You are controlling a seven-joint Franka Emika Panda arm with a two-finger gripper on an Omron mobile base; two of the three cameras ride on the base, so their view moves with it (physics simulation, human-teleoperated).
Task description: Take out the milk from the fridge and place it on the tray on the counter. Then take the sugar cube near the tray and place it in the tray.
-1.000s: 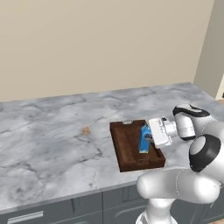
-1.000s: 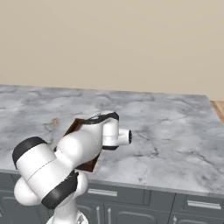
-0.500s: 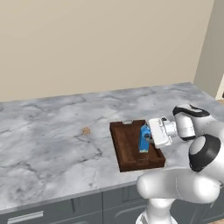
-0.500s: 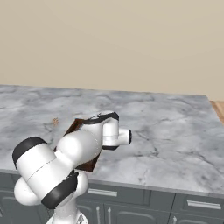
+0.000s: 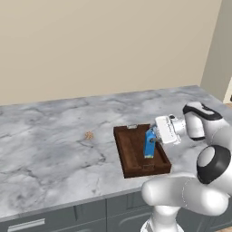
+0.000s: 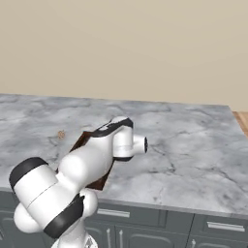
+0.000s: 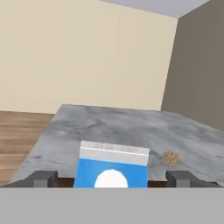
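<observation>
The milk (image 5: 149, 144), a small blue carton, stands upright in the dark brown tray (image 5: 131, 154) on the marble counter (image 5: 54, 158). My gripper (image 5: 155, 137) reaches in level from the right and is open around the carton. In the hand view the milk (image 7: 113, 168) sits between the two fingertips (image 7: 43, 178) with a gap on each side. The tan sugar cube (image 5: 89, 135) lies on the counter left of the tray and shows beyond the carton as the sugar cube (image 7: 170, 158). My arm covers most of the tray (image 6: 85, 141). The fridge is out of view.
A beige wall runs behind the counter. The counter ends at the right (image 5: 199, 90), and dark cabinet drawers (image 5: 90, 213) sit below its front edge. The sugar cube (image 6: 61, 134) has bare marble around it.
The jaws have spread from closed on the carton to wide apart, letting go of the milk. The carton stays upright in the tray and the arm has barely moved.
</observation>
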